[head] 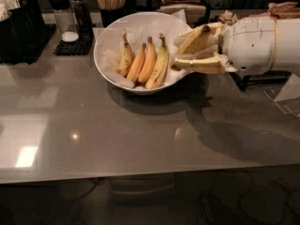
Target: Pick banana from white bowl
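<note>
Clamping the banana (pixel 193 41), the pincer (pixel 180 51) overhangs white bowl (pixel 96 55) holding four bananas (pixel 149 61).

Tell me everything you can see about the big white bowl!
The white bowl is big, round, wide and shiny, and it is lined with crumpled white paper. It sits upright on the grey table, towards the back. Inside, four other bananas lie side by side with their stems pointing away. The gripper is at its right rim, holding the banana just over the edge.
</note>
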